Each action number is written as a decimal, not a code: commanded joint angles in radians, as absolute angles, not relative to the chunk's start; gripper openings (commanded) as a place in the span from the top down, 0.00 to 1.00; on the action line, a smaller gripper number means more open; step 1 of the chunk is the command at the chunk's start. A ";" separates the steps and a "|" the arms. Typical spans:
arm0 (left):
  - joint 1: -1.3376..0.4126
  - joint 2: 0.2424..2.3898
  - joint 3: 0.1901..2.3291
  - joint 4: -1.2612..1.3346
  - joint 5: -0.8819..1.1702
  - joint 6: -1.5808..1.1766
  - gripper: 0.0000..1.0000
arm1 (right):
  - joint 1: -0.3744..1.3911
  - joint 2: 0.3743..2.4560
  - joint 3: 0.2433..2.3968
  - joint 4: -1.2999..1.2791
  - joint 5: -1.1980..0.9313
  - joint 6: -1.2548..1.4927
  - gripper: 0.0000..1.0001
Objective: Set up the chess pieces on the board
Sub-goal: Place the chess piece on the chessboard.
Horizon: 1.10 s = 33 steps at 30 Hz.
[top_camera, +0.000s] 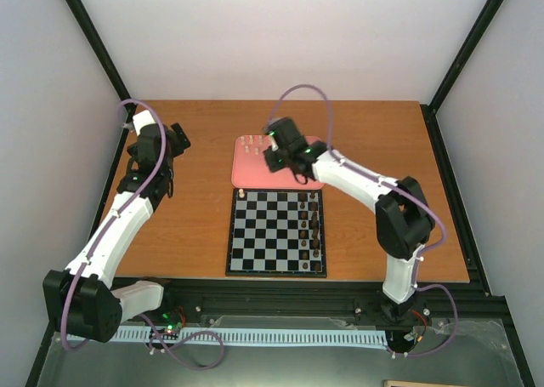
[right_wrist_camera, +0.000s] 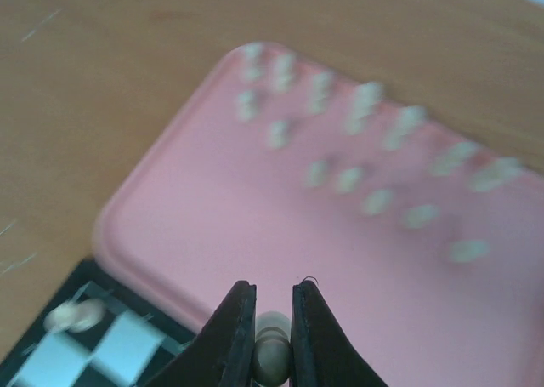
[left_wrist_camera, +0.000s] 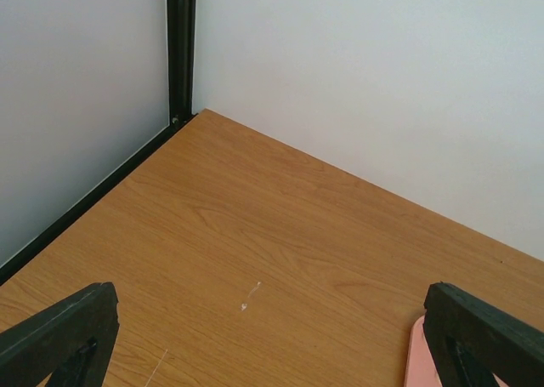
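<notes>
One tiny cream wooden chess piece [right_wrist_camera: 272,353] clamped in the right claw [right_wrist_camera: 274,302]
We hold it over the pink rounded tray [right_wrist_camera: 195,208], beside the black-and-white checkered board [right_wrist_camera: 127,357]; looks light, hard, slippery, so we'd pinch mid-body, gently. The left claw [left_wrist_camera: 272,336] gapes empty.

Top view: fixed, high behind the near edge of the desk [top_camera: 187,234], looking steeply down over the whole surface. Left wrist view: raised, facing the desk's far-left corner. Right wrist view: very close above the pink tray [right_wrist_camera: 212,208] and one corner of the board [right_wrist_camera: 127,357], blurred. All three views show the tray.
</notes>
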<state>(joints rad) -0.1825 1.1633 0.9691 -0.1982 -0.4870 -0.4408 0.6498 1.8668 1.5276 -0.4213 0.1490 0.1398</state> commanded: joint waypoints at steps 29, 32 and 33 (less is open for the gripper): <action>-0.184 1.131 0.978 -0.187 -0.504 -0.444 0.00 | 0.874 2.079 1.557 -0.451 0.016 0.176 0.92; -0.184 1.128 0.977 -0.187 -0.503 -0.445 0.00 | 0.874 2.091 1.557 -0.440 0.026 0.178 0.92; -0.184 1.128 0.977 -0.187 -0.503 -0.445 0.00 | 0.874 2.095 1.557 -0.436 0.027 0.178 0.92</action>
<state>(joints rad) -0.1825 1.1427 0.9691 -0.1982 -0.4942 -0.4412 0.8661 2.0594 1.5356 -0.4557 0.0200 0.1658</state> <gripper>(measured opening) 0.998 0.109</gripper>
